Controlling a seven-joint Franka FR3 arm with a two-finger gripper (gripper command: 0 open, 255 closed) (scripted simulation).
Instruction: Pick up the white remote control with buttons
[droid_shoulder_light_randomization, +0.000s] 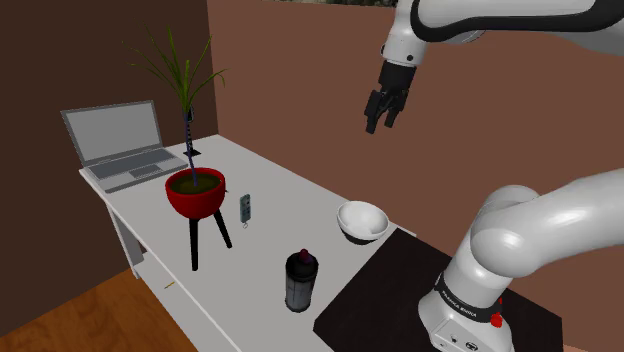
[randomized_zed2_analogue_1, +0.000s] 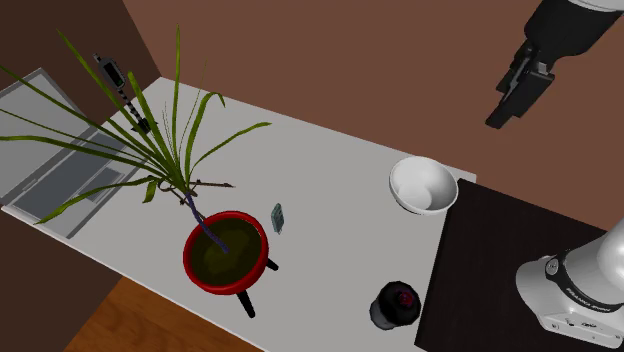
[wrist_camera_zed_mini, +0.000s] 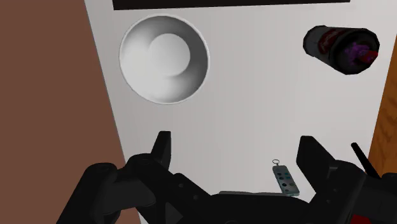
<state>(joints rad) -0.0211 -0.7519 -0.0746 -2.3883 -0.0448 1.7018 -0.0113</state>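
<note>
Black gripper (droid_shoulder_light_randomization: 380, 120) hangs high over the white table (droid_shoulder_light_randomization: 285, 195), fingers wide apart, empty. Risk: on the way down it could clip the red plant pot (droid_shoulder_light_randomization: 196, 192) or its legs, since the remote (droid_shoulder_light_randomization: 246, 208) lies just beside them; the thin body may also slip. Remote: small, flat, grey-green, dark buttons, ring at one end.
</note>
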